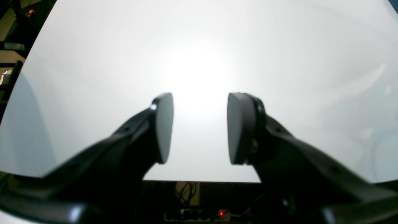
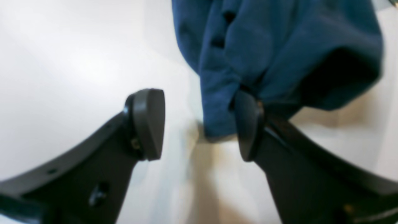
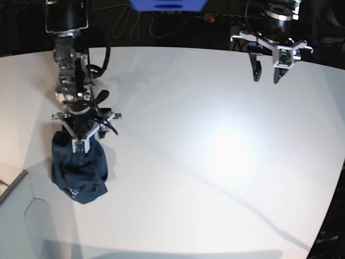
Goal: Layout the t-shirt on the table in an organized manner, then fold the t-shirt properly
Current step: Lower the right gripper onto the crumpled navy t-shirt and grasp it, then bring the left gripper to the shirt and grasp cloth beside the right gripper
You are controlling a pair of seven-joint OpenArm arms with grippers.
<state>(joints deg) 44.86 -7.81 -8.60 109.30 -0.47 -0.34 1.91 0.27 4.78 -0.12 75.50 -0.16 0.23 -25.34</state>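
Your left gripper [image 1: 200, 129] has its two fingers spread, with bare white surface showing in the gap and nothing pinched. Your right gripper [image 2: 199, 124] has its fingers spread too; a narrow, squared-off end of the t-shirt [image 2: 264, 37] lies in view between them, nearer the finger on the right of the right wrist view. That finger overlaps the cloth from where you look, but you cannot tell whether it touches. The other finger shows apart from the cloth.

Moving outward, you have the dark blue t-shirt bunched in loose folds, with a raised, open fold beside that same finger. Taking sides and depth from the base view, the shirt sits at the left of the white table [image 3: 178, 156], with the right gripper over its far end. Small white marks [image 3: 74, 191] show on its near part. The left gripper is well apart from it, above the far right part of the table.

Further out, you see a pale, dark-edged object [image 3: 12, 186] at the left edge of the base view, a blue shape [image 3: 170, 4] at the far side between the arms, and a small red light [image 3: 211, 18] beyond the table's far edge.
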